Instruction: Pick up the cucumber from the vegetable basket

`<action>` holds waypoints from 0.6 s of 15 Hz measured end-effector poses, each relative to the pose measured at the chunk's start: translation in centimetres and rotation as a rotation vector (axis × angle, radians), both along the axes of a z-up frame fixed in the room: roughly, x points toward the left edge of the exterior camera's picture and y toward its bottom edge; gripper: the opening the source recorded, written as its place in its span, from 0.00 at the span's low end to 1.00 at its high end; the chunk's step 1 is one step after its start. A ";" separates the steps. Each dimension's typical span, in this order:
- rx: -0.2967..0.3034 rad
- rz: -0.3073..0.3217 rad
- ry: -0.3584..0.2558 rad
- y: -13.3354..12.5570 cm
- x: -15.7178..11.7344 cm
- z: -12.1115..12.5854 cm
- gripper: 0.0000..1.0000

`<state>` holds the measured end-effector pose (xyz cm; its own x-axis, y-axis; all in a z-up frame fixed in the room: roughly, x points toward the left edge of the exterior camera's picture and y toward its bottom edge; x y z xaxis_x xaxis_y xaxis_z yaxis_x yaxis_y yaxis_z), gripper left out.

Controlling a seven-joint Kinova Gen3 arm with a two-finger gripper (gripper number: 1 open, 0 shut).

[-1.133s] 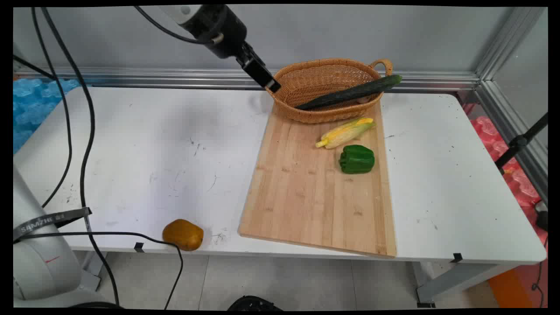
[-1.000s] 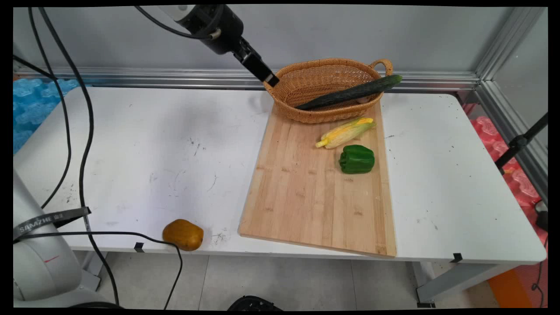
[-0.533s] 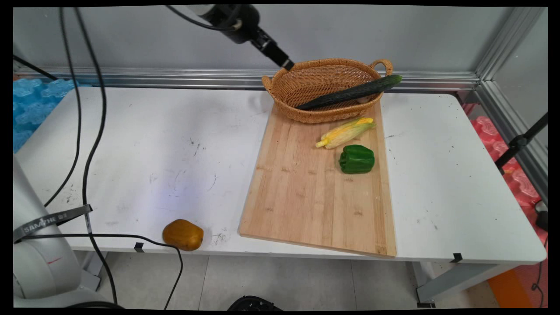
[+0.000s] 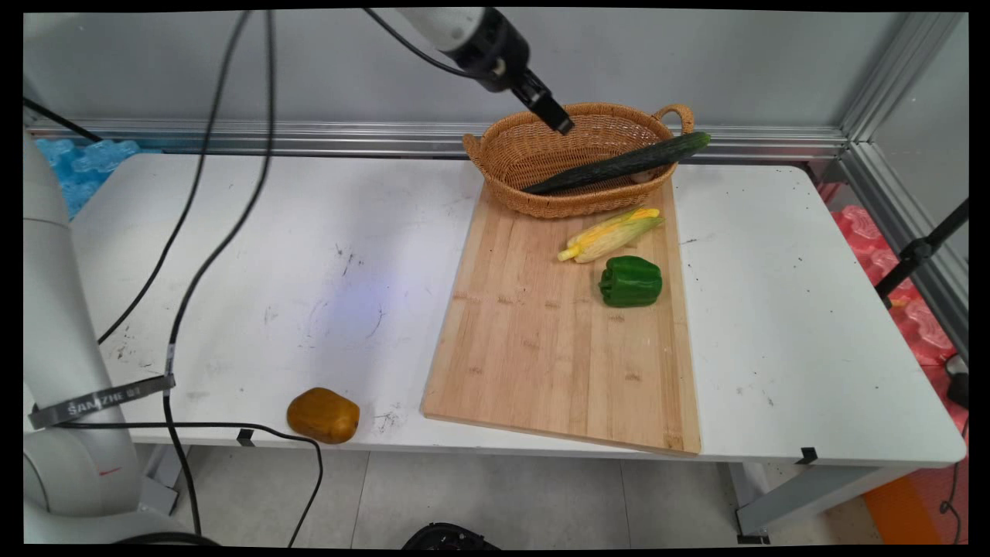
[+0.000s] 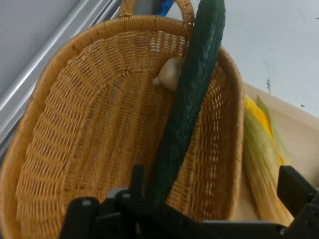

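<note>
Main view: white table (image 4: 271, 232) w/ wall behind; items listed L to R.
Brown fruit: yellow-brown, roundish (image 4: 323, 415), near edge of table, left of board, apart from it.
Board: wooden cutting board (image 4: 541, 348), right of table centre, runs near to far, slightly skewed.
Gripper: black gripper (image 4: 563, 124) (image 5: 213, 174) comes down from upper left, hangs above basket's far-left rim, touching nothing. Hand view: fingers (image 5: 137, 177) spread wide, nothing between them.
Basket: oval wicker basket (image 4: 541, 203) (image 5: 75, 139), on board's far end, handles at left and right ends.
Cucumber: long dark cucumber (image 4: 619, 164) (image 5: 187, 104), lies slantwise in basket, right tip sticks out over rim by right handle.
Pale lump: small, beige (image 5: 169, 74), inside basket, touching cucumber; can't tell what it is.
Corn: husked cob (image 4: 611, 234) (image 5: 261, 164), on board just near of basket.
Pepper: green bell pepper (image 4: 631, 281), on board, just near of corn, close to board's right edge.
</note>
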<state>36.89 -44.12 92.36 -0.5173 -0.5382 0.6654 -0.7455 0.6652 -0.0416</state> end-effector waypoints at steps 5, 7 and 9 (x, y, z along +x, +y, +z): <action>-0.003 -0.055 -0.040 -4.8 -3.3 -4.3 1.00; -0.002 -0.078 -0.060 -6.4 -4.3 -5.9 1.00; 0.001 -0.103 -0.082 -7.9 -5.3 -7.7 1.00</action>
